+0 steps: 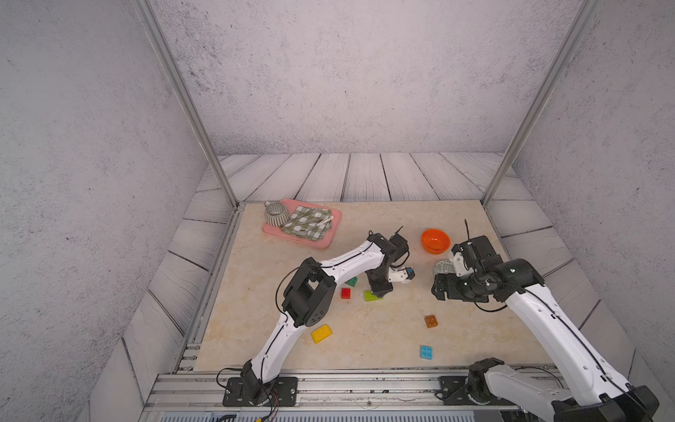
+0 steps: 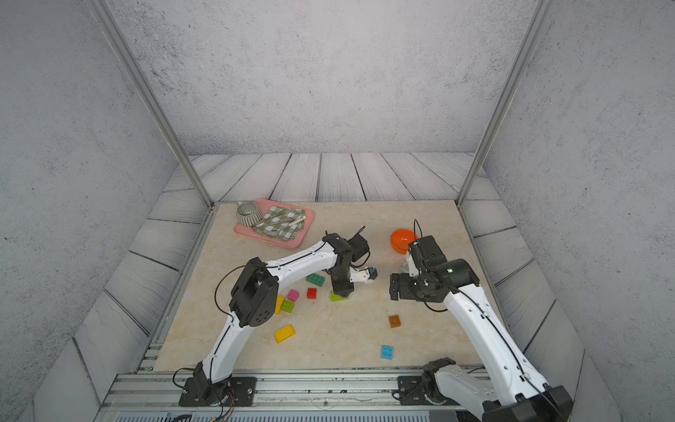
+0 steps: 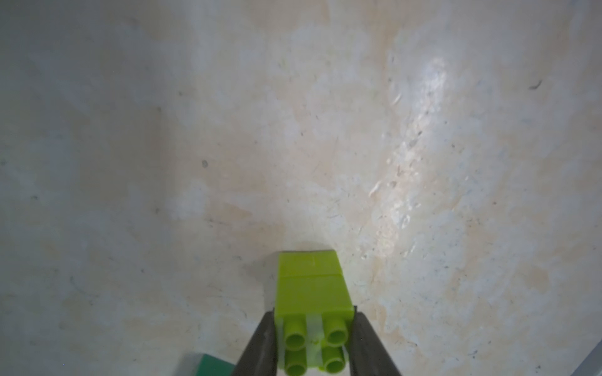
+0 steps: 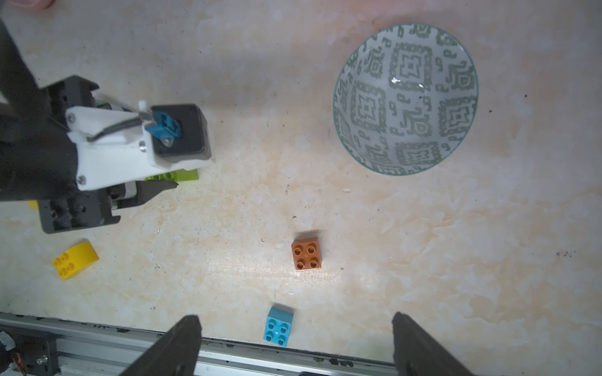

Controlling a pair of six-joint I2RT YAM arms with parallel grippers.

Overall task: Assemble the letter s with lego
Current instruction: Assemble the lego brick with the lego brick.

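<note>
Marble-look tabletop (image 1: pixel 365 226) in a grey-walled booth, with 12 o'clock at the far wall and 6 o'clock at the arm bases.

In both top views the left gripper (image 1: pixel 379 293) points straight down near the table's centre, clamped on a lime brick (image 1: pixel 369 296). A red brick (image 1: pixel 346 293) lies just beside it at 9 o'clock. A dark green brick (image 1: pixel 353 281) sits at 10 o'clock, half hidden by the arm. In a top view a pink brick (image 2: pixel 293 295) and a small lime brick (image 2: pixel 288 306) cluster farther toward 9 o'clock, apparently loose stock for the letter. A yellow brick (image 1: pixel 321 333) lies at 7 o'clock. A brown brick (image 1: pixel 431 321) and a blue brick (image 1: pixel 426 352) lie at 5 o'clock, well apart. No S is formed yet. An orange bowl (image 1: pixel 435 240) at 1 o'clock and a pink tray (image 1: pixel 328 239) at 11 o'clock sit clear of the work. The right arm (image 1: pixel 529 303) reaches in from 4 o'clock.

From the left wrist, dark fingers pinch the lime brick at its studded end, studs toward the lens. This leaves the far end free, probably for setting it down. Whether it touches the table cannot be told.

From the right wrist, the right gripper (image 4: pixel 296 320) hangs with its jaws wide apart and empty. The blue brick is nearest, the brown brick beyond it, and a patterned bowl (image 4: pixel 405 97) is off to one side. It looks ready to fetch either brick.
</note>
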